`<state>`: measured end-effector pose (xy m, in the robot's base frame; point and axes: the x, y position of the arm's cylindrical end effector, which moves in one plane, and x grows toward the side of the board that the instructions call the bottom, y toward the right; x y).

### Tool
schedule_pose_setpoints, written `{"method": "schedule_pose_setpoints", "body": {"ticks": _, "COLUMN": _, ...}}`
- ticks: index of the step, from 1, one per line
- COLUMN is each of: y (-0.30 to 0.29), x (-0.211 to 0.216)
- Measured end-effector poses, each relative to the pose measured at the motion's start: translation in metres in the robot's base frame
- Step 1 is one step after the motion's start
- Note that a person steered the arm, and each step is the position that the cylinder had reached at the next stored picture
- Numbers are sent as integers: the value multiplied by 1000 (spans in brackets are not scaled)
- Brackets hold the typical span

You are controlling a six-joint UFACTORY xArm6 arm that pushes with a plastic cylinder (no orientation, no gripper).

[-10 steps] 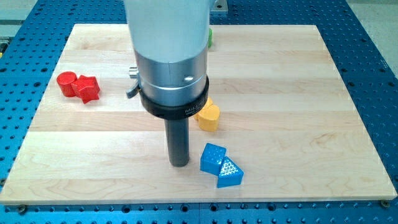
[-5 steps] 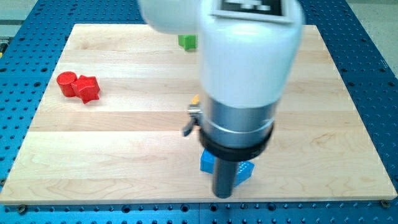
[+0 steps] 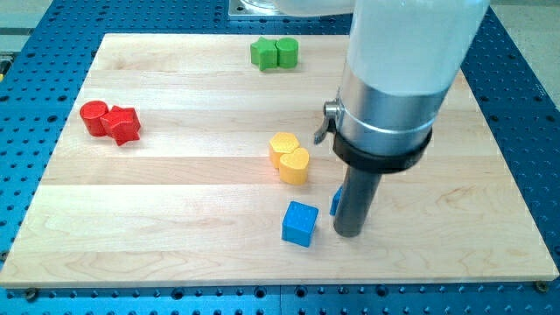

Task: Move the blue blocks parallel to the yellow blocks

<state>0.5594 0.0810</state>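
My tip (image 3: 349,233) rests on the board at the lower right of centre. A blue cube (image 3: 299,223) lies just to the tip's left, with a small gap. A second blue block (image 3: 336,203) shows only as a sliver behind the rod's left edge; its shape is hidden. Two yellow blocks sit touching above the cube: a hexagonal one (image 3: 283,146) and a heart-like one (image 3: 295,165).
A red cylinder (image 3: 93,115) and a red star-like block (image 3: 123,125) touch at the view's left. Two green blocks (image 3: 273,52) sit together at the top edge. The arm's large body covers the upper right of the wooden board (image 3: 157,219).
My tip has swung from the left of the blue pair round below it to the right. The two blue blocks have come apart, one now behind the rod.
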Motion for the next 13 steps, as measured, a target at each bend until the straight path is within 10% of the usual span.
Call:
{"method": "schedule_pose_setpoints", "body": {"ticks": 4, "y": -10, "x": 59}}
{"method": "schedule_pose_setpoints", "body": {"ticks": 6, "y": -119, "x": 59}}
{"method": "schedule_pose_setpoints", "body": {"ticks": 9, "y": -67, "x": -17}}
{"method": "schedule_pose_setpoints", "body": {"ticks": 13, "y": -77, "x": 21}}
